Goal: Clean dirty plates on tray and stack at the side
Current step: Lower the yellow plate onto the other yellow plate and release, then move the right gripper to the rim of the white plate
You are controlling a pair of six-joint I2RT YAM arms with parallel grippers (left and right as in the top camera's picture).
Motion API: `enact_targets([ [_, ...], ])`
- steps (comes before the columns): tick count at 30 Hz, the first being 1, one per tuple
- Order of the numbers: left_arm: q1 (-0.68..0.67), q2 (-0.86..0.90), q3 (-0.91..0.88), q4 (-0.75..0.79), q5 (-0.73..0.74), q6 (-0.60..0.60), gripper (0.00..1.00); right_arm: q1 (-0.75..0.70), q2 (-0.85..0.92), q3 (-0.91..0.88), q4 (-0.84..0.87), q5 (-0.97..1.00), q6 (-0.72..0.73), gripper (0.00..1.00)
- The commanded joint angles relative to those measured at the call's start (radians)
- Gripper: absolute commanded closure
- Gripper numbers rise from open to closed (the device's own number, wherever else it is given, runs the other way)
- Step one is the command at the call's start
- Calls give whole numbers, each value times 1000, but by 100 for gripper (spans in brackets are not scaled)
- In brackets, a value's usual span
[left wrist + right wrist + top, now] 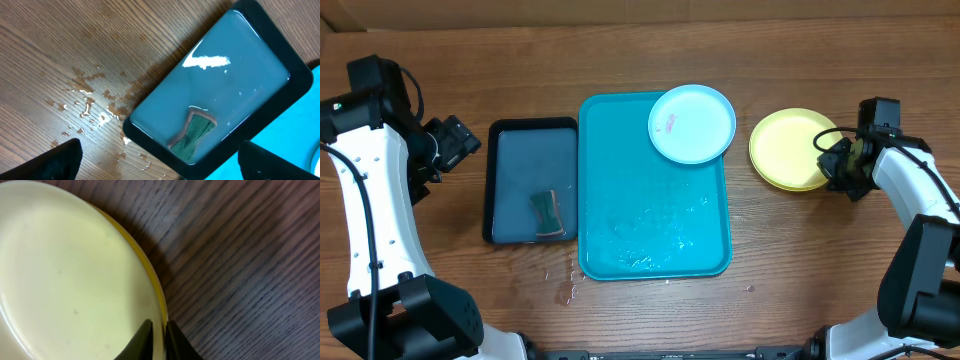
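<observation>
right gripper [159, 339]: astride yellow plate [70, 280] rim, grip cannot be told, likely stacking it beside tray [620, 190] | left gripper [160, 165]: spread wide, empty | blue plate [692, 123]: smeared, apparently uncleaned

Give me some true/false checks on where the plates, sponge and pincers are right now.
1. The blue plate sits in the middle of the turquoise tray. False: it is at the tray's far right corner, overhanging the rim.
2. The blue plate has a pink smear. True.
3. The sponge lies in the dark tray. True.
4. The yellow plate is on the turquoise tray. False: it is on the table, right of that tray.
5. The left pincer holds the sponge. False: it is open and empty.
6. The right pincer has one finger on each side of the yellow plate's rim. True.
</observation>
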Motion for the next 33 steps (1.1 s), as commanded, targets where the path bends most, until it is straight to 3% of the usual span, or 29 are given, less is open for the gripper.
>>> enact_targets([
  [1,2,-20,13,-3,-13,-13,0,-3,-23,-6,3,26,-2,74],
  [3,2,-20,13,-3,-13,-13,0,0,-23,-6,3,26,-2,53],
  [6,2,-20,13,-3,-13,-13,0,2,-23,-6,2,26,-24,34],
  [9,2,-20,13,-3,-13,-13,0,2,-23,-6,3,17,-68,17],
  [11,2,-20,13,-2,-13,-13,0,2,-23,-6,10,-30,-130,14],
  [14,2,-20,13,-3,-13,-13,0,6,-23,-6,35,-141,-230,17],
  [19,2,-20,13,-3,-13,-13,0,42,-23,-6,76,-230,-347,31],
  [20,2,-20,13,-3,-13,-13,0,52,-23,-6,85,-233,-357,36],
  [22,2,-20,13,-3,-13,-13,0,71,-23,-6,106,-234,-372,57],
  [26,2,-20,13,-3,-13,-13,0,113,-23,12,146,-266,-398,69],
  [33,1,-20,13,-3,-13,-13,0,162,-23,344,-138,-287,-451,73],
])
